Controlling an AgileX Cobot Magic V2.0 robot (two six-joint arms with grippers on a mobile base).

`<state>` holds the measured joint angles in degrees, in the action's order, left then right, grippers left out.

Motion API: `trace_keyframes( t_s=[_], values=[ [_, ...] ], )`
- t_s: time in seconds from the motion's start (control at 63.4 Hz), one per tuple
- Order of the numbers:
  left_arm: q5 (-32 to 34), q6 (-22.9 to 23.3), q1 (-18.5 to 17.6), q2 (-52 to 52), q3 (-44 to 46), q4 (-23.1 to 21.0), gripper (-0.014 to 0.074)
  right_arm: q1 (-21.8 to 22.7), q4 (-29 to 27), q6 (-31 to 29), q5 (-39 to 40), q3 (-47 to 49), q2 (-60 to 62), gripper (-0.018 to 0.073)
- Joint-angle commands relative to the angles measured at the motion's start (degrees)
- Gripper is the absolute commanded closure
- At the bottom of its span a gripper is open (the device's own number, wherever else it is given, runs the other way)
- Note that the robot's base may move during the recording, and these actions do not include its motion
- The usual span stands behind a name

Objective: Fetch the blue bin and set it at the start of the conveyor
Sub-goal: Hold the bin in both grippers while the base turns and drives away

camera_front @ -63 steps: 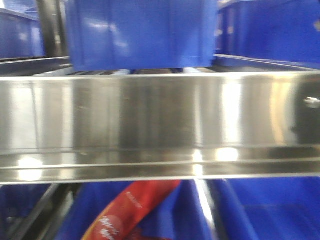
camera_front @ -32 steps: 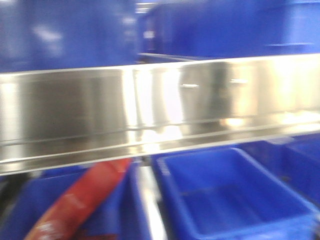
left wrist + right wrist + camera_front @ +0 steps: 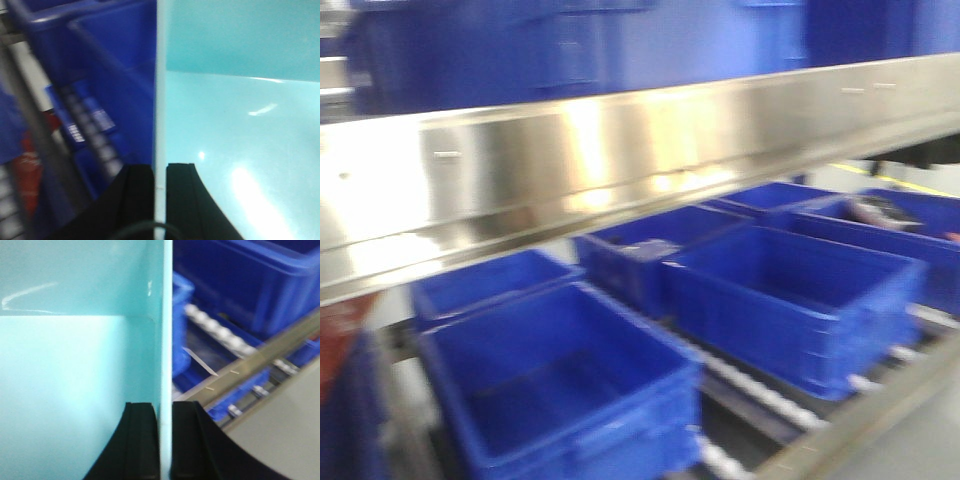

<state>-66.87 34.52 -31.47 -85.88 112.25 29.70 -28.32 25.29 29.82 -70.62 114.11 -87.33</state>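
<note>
Grip, left: the left gripper (image 3: 160, 172) is clamped on one thin side wall of the blue bin (image 3: 240, 150), with one black finger inside the tub and the other outside.
Grip, right: the right gripper (image 3: 163, 410) pinches the opposite wall the same way, a finger on each face.
Bin position: it is held between the two tools. Its pale cyan interior fills the inner side of each wrist view and shows no contents.
Outside the left tool: dark-blue crates (image 3: 115, 60) stand just beyond the outer finger.
Outside the right tool: a roller track (image 3: 215, 327) and a steel frame bar (image 3: 260, 360), with grey floor (image 3: 280, 440) past them.
Front view: blurred. A stainless-steel shelf rail (image 3: 620, 150) slants above more crates, and neither the bin nor the arms show.
Conveyor start: not in any view.
Step in hand: by my judgement, carrying the bin from the rack toward the belt.
Doing it well: hold both pinches equally firm and the arm spacing fixed, so the wall neither bows nor slips. Carry the tub level and steer its left side clear of the crates. Lower only once the belt lies beneath.
Risk: the smooth wall may slide through the pads.
</note>
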Motion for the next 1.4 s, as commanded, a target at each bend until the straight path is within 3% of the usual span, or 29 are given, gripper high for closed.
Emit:
trace_keyframes(
  t_s=[0.0, 0.347, 0.678, 1.388],
  values=[
    [2.33, 0.25, -0.55, 0.85, 0.62, 0.72, 0.0708, -0.24, 1.93, -0.66, 0.94, 0.69, 0.65, 0.0712],
    [2.33, 0.25, -0.55, 0.85, 0.62, 0.72, 0.0708, -0.24, 1.93, -0.66, 1.41, 0.69, 0.65, 0.0712],
    [2.33, 0.25, -0.55, 0.85, 0.62, 0.72, 0.0708, -0.24, 2.65, 0.07, 6.99, 0.69, 0.65, 0.0712],
    [2.33, 0.25, -0.55, 0.85, 0.62, 0.72, 0.0708, -0.24, 3.69, 0.82, 1.68, 0.69, 0.65, 0.0712]
  ],
)
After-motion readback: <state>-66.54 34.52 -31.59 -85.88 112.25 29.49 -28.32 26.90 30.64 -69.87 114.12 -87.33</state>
